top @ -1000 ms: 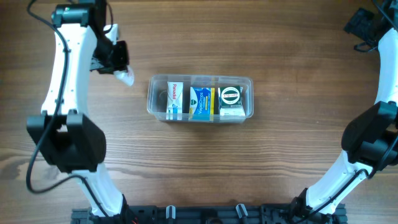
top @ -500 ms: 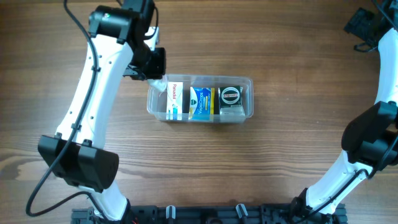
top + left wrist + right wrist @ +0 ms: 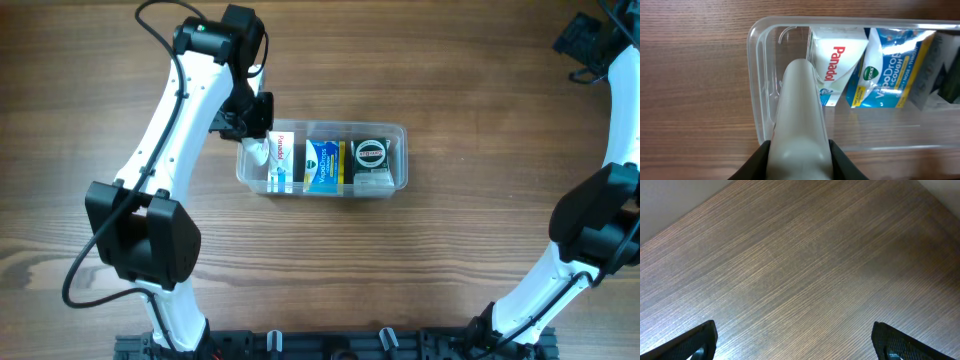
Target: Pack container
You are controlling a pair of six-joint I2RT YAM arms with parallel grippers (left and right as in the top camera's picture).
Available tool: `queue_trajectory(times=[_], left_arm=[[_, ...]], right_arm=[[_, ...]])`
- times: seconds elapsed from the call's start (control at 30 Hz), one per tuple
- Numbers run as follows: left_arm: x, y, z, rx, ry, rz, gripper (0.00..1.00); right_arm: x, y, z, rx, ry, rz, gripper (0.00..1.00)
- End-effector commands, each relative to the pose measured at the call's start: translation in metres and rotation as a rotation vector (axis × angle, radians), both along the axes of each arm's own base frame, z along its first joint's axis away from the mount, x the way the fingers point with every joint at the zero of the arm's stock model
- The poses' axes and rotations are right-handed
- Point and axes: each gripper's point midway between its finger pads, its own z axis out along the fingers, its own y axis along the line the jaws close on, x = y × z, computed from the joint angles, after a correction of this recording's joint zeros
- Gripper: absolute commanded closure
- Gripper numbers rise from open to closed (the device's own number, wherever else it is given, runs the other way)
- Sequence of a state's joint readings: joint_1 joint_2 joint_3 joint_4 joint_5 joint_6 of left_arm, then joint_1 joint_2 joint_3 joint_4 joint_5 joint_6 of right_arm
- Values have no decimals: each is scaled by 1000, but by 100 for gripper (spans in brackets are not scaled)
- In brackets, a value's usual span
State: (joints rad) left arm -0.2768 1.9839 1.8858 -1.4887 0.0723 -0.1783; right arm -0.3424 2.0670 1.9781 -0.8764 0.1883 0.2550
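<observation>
Brown wood-grain table (image 3: pixel 450 260) spreads evenly lit under the right claw (image 3: pixel 795 347). Ahead of that claw, to its left, a pale grey strip (image 3: pixel 670 200) borders the table edge, perhaps a wall.

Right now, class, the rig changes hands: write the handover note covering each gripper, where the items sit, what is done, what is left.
Left gripper: shut on a white tube, over the container's free left end.
Right gripper: open, empty, above the table, away from the container.
Done: Panadol box, blue cough-drop box and dark box are inside.
Left: lower and release the tube.
</observation>
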Motion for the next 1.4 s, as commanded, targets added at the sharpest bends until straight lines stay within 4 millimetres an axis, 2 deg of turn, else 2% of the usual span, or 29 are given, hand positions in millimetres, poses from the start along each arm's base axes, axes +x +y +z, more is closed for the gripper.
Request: queue_trajectory(times=[0.0,0.1,0.3,0.57,0.73,0.8,1.03,1.07,1.1,1.13,1.2,1.3,1.37], left_arm=[[-3,3,-17,21,23,12,69],[1,4,-24,28,11,12,69],[17,12,-27,80,-56,13,68],[17,11,-34,82,-34,11,66],[16,11,-47,91,-2,10,65],[17,10,-47,87,-4,10,60],[18,10,-47,86,-7,11,59],[18,10,-47,86,-9,11,55],[22,9,-47,82,-24,12,46],[30,6,-43,71,-59,14,41],[51,1,-25,46,-146,17,40],[84,-6,20,2,-300,29,37],[97,-5,51,-20,-381,44,29]], right_arm=[[2,-1,2,-21,4,8,0],[2,-1,2,-21,4,8,0],[2,-1,2,-21,4,8,0],[2,-1,2,-21,4,8,0],[2,-1,2,-21,4,8,0],[2,-1,2,-21,4,9,0],[2,-1,2,-21,4,8,0],[2,-1,2,-21,3,8,0],[2,-1,2,-21,4,8,0],[2,-1,2,-21,4,9,0],[2,-1,2,-21,4,8,0],[2,-1,2,-21,3,8,0],[2,-1,2,-21,4,8,0]])
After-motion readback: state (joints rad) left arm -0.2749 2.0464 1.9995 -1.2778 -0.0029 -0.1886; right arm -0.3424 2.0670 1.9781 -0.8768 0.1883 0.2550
